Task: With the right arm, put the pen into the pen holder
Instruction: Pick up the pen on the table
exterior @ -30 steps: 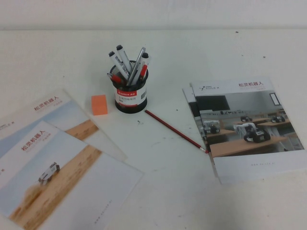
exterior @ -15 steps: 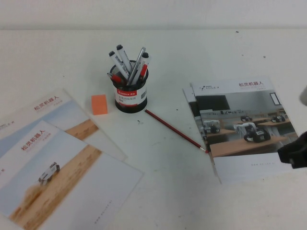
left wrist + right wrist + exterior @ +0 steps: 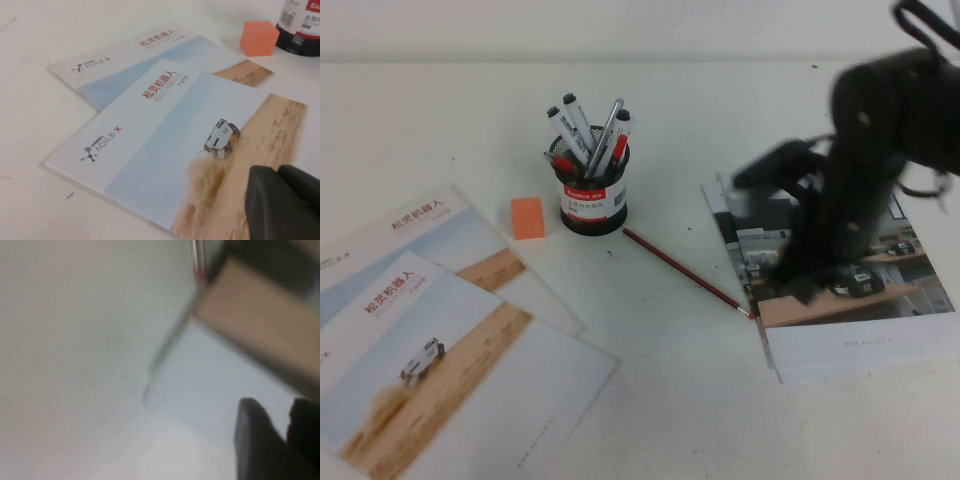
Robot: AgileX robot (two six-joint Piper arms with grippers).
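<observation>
Above the brochure (image 3: 840, 270), right pincer (image 3: 800, 285), whether opening untellable, is nearing pen (image 3: 685, 272); descending squarely mid-shaft suits; left pincer (image 3: 282, 202) shut.

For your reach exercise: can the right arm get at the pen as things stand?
Probably yes: the pen lies bare on the table, nothing over it, and the right gripper hovers just beside its pale tip.

The right arm (image 3: 860, 190) is smeared with blur, hiding part of the brochure (image 3: 840, 270) beneath it.
</observation>
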